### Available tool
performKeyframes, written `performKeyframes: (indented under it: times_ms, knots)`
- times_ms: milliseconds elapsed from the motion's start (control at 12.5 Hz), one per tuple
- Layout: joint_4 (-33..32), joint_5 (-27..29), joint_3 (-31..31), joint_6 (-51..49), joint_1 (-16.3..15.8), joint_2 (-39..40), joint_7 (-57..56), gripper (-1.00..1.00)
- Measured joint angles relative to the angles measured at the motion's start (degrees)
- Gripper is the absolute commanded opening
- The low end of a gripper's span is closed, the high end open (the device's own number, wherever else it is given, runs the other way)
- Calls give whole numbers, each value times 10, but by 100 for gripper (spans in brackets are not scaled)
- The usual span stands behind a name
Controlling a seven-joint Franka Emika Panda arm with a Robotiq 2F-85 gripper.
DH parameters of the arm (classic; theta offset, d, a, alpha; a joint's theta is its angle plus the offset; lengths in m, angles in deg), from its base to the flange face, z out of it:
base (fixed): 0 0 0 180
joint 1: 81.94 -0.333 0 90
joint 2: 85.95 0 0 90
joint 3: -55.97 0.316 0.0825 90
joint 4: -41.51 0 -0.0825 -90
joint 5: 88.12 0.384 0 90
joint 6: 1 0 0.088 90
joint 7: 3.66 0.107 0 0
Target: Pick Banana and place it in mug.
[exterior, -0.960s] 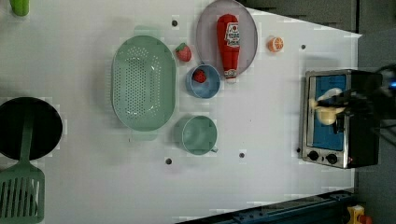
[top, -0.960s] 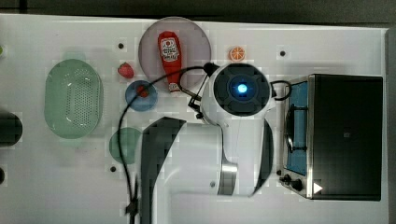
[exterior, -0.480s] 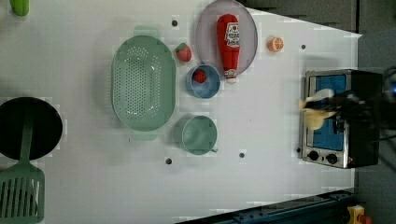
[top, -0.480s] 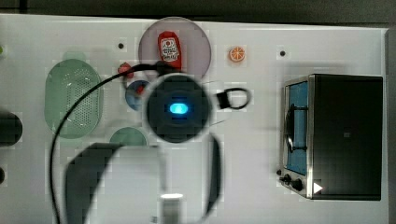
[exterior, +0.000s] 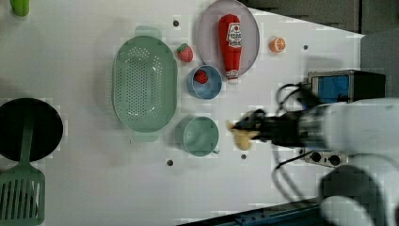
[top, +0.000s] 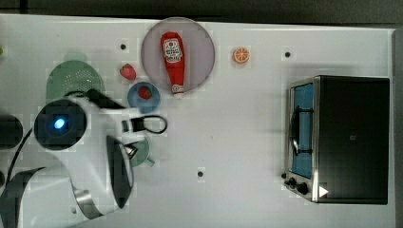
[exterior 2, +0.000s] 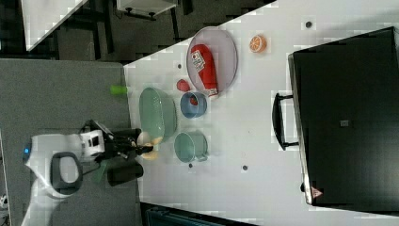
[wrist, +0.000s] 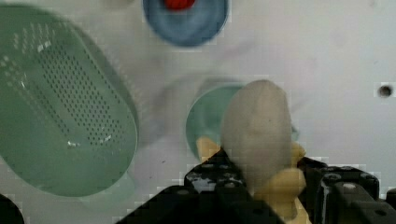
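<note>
The banana [exterior: 242, 139], peeled and pale with yellow skin at its base, is held in my gripper [exterior: 249, 130], which is shut on it. In the left view it hangs just to the right of the teal-green mug [exterior: 201, 136], above the table. The wrist view has the banana [wrist: 257, 135] in front of the mug [wrist: 208, 119], with my black fingers [wrist: 215, 179] around its lower end. In the right view the gripper [exterior 2: 141, 147] and the banana [exterior 2: 149, 154] lie left of the mug [exterior 2: 188, 147]. In the top view my arm [top: 81, 156] covers most of the mug [top: 141, 156].
A pale-green colander [exterior: 145, 84] sits left of the mug. A blue bowl [exterior: 204, 81] holds a strawberry, with another strawberry [exterior: 185, 52] beside it. A plate [exterior: 207, 33] carries a ketchup bottle [exterior: 229, 42]. An orange slice [exterior: 277, 44], toaster oven [top: 342, 137], black pan [exterior: 28, 127] and green spatula [exterior: 21, 197] stand around.
My arm has swung from the toaster oven across the table to the mug, carrying the banana leftward in the left view.
</note>
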Motion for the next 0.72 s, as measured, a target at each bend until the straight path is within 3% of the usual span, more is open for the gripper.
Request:
performKeyframes:
  times_ms: [400,480,720]
  knots:
    - [-74,-17,36,166,-14,79,64,-28]
    - [-82,-16,35,185,-16,91,80,-20]
    - [-90,-11,17,200,-14,126,99,44]
